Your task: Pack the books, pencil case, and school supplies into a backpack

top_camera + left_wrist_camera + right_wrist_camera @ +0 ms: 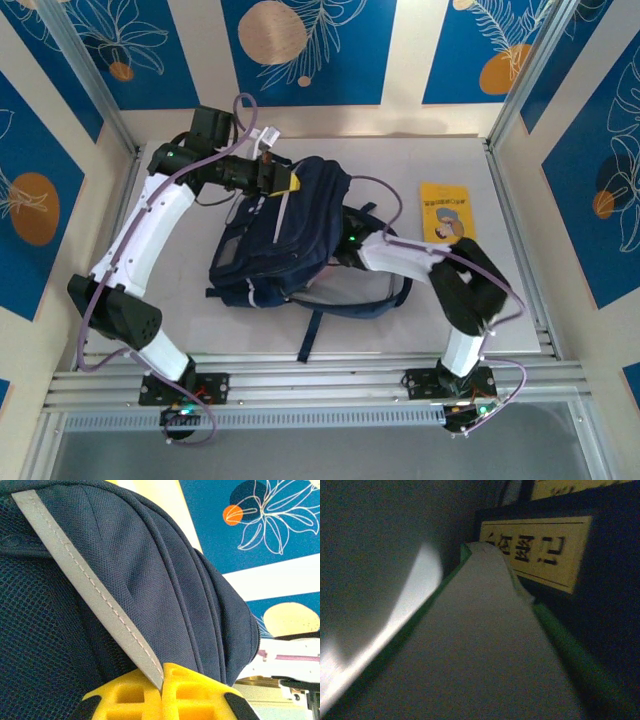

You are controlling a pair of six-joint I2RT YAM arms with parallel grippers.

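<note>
Left gripper (pixel 285 181) (pixel 163 685): yellow fingers (pixel 130 697) pressed together, pinching the backpack's pale grey stripe (pixel 85 590) between their tips. The stripe runs up and away from the fingertips across the navy fabric. The backpack (pixel 300 225) (pixel 165 580) starts at the fingertips and extends ahead of this gripper. In the top view the gripper holds the pack's far upper edge, and the pack's body is held up at a tilt on the near side of it. Right gripper: its wrist (pixel 352 240) goes into the backpack's open mouth from the right side. The fingers are hidden by fabric, so I cannot tell whether they are spread, pressed together or pinching anything. In the right wrist view the interior is dim. A green book (pixel 485 645), green-edged with a pale face, runs from just below the camera straight ahead. Just to the right of it, touching or nearly so, stands a navy book (pixel 605 595) with a pale yellow label (pixel 535 550) carrying dark print. A yellow book (pixel 447 212) lies flat on the table outside the pack, on the outer right side of the right wrist and well apart from it.
</note>
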